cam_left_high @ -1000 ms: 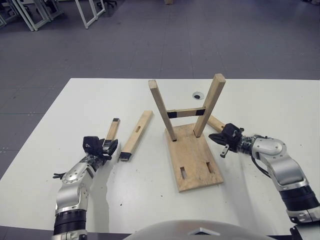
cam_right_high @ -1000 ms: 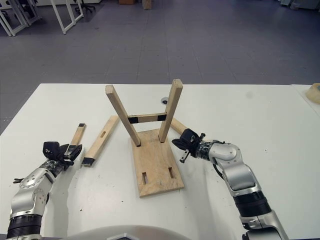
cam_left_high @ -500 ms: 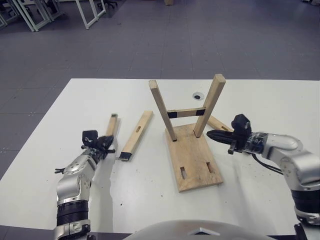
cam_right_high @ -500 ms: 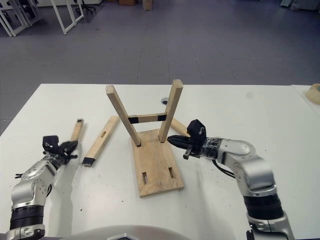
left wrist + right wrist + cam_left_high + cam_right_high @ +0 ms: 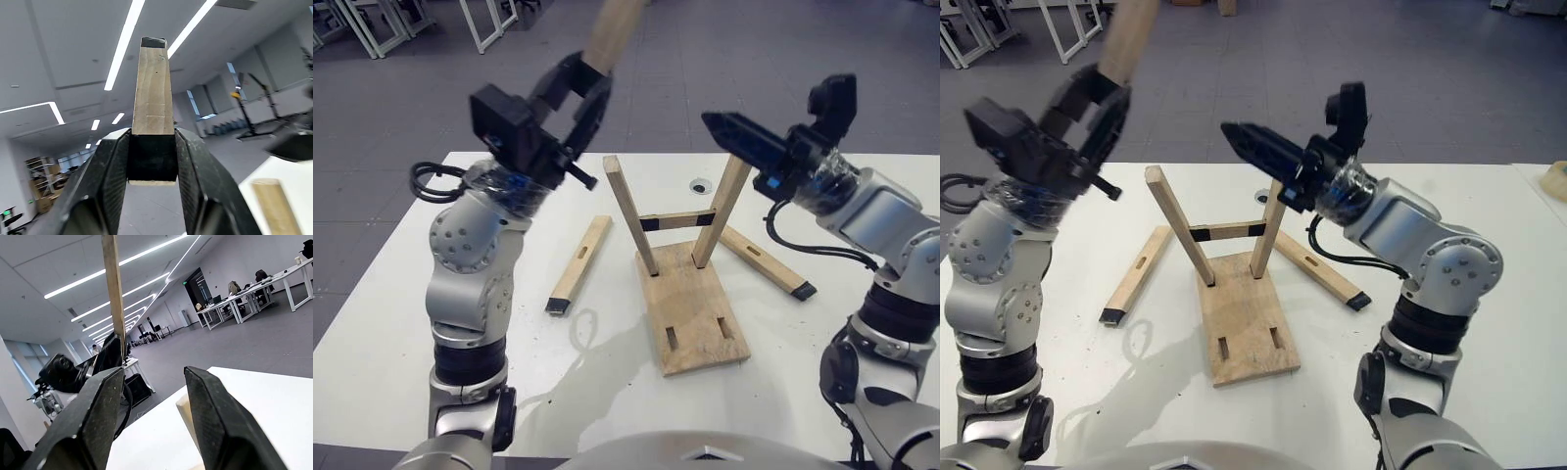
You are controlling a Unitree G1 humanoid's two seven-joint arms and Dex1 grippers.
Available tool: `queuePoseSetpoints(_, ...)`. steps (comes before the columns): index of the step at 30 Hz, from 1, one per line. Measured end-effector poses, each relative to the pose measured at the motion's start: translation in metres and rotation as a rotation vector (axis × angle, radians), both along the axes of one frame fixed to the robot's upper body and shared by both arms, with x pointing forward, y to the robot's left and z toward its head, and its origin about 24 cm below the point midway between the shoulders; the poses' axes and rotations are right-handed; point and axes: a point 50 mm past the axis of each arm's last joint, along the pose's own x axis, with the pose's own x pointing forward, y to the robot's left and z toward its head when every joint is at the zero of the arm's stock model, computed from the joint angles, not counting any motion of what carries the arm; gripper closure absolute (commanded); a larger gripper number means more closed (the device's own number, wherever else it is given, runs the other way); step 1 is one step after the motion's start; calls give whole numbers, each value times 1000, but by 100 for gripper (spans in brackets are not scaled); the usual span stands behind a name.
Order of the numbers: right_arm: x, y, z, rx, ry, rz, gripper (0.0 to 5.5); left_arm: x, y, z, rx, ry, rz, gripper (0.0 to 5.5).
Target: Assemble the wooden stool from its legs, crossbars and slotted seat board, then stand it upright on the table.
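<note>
1. Centrally on the white table [image 5: 431,323]: pale rectangular wooden seat board [image 5: 690,313] lying flat, with two square-section wooden legs [image 5: 631,215] standing in its far slots. Legs splayed apart toward their tops and joined by a short wooden crossbar [image 5: 677,221] with black-taped ends; two near slots [image 5: 673,338] open.
2. At nine o'clock of the seat board, apart from it: loose slotted wooden leg [image 5: 579,262] flat on the table, black tip nearest.
3. At three o'clock, near the board: second loose slotted leg [image 5: 764,259], black tip toward four o'clock.
4. High at ten o'clock: left gripper [image 5: 587,90], fingers clamped on the lower end of a pale wooden bar [image 5: 152,83] with a black-taped tip, pointing steeply up.
5. High at one o'clock, above the right-hand upright leg: right gripper [image 5: 720,127], fingers partly open, nothing between them.
6. Far table edge near behind the upright legs, round hole [image 5: 702,185] at twelve o'clock; broader tabletop toward the left, right and near edges.
</note>
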Motion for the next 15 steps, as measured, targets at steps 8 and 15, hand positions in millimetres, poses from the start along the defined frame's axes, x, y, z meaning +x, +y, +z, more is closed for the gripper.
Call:
queuePoseSetpoints(8,-2,13,30,139,-42,15,323,-8,-18,-15,73,89,-89,416)
queuePoseSetpoints(15,2,13,35,138,-43,13,451,-9,-18,-18,83,93,-99,416)
